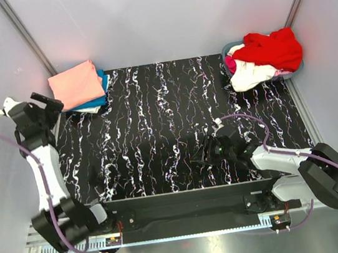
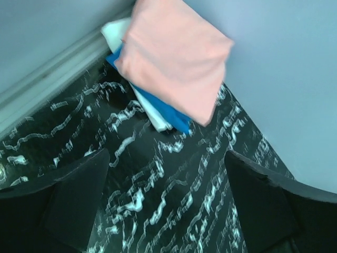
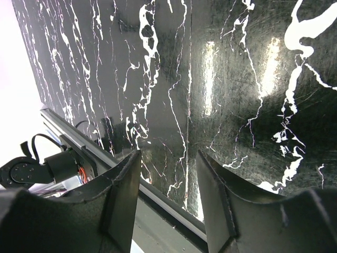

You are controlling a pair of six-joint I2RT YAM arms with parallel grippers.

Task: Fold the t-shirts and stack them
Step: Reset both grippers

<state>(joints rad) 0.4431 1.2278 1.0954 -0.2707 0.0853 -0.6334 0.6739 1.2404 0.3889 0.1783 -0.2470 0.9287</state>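
**Pink shirt on the stack, both pincers empty**

The salmon-pink t-shirt (image 1: 75, 84) lies folded at the far-left corner of the black marbled tabletop (image 1: 156, 122), on top of a small pile. Under it is a bright blue t-shirt (image 1: 103, 90), and a white t-shirt (image 2: 154, 119) shows at the pile's edges. The pink shirt sits slightly askew, so the lower layers stick out on the side facing the middle of the tabletop.

The left pincer (image 2: 166, 158) hangs at the tabletop's left edge, just short of the pile and clear of it. Its jaws are spread wide, with only bare marbled surface between them.

The right pincer (image 3: 168, 158) is low over the near-right part of the tabletop, close to the front rail. Its jaws are partly apart and hold nothing.

A grey basket (image 1: 228, 49) stands at the far-right corner of the tabletop. It holds a loose heap of unfolded shirts. A red t-shirt (image 1: 274, 49) is bunched on top, a white one (image 1: 253, 75) spills toward the tabletop's middle, and a strip of magenta cloth (image 1: 230, 64) shows at the basket's left side.
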